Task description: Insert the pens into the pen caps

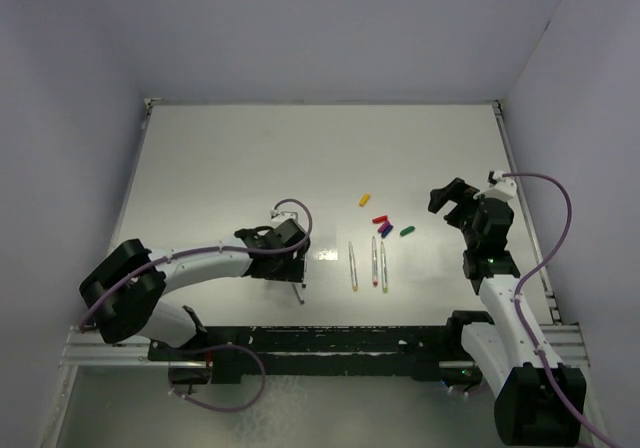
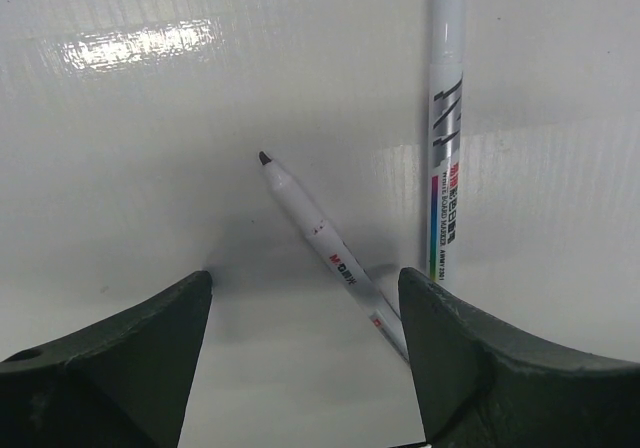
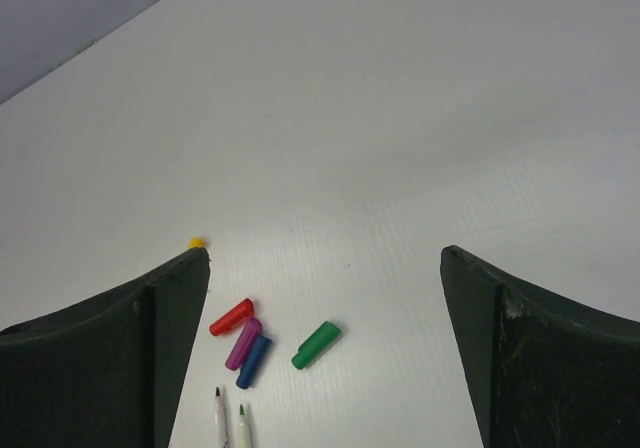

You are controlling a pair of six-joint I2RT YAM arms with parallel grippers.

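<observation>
Three silver-grey pens [image 1: 374, 261] lie side by side at mid table. Two more lie by my left gripper [image 1: 288, 264]: one [image 1: 299, 292] just in front of it, one [image 1: 325, 254] to its right. In the left wrist view the open, empty left gripper [image 2: 305, 278] hovers over a slanted dark-tipped pen [image 2: 320, 233], whose rear end is hidden behind the right finger; the other pen [image 2: 445, 138] lies beyond it. The yellow [image 1: 365, 200], red [image 1: 380, 218], purple [image 1: 387, 227], blue [image 1: 382, 233] and green [image 1: 407, 231] caps lie loose. My right gripper [image 1: 450, 200] is open, raised right of the caps.
In the right wrist view the red [image 3: 232, 317], purple [image 3: 243, 342], blue [image 3: 254, 361] and green [image 3: 317, 345] caps lie below the open right gripper [image 3: 325, 253], the yellow cap [image 3: 197, 242] by its left finger, and two pen tips [image 3: 219, 408] at the bottom. Grey walls enclose the white table [image 1: 250, 158].
</observation>
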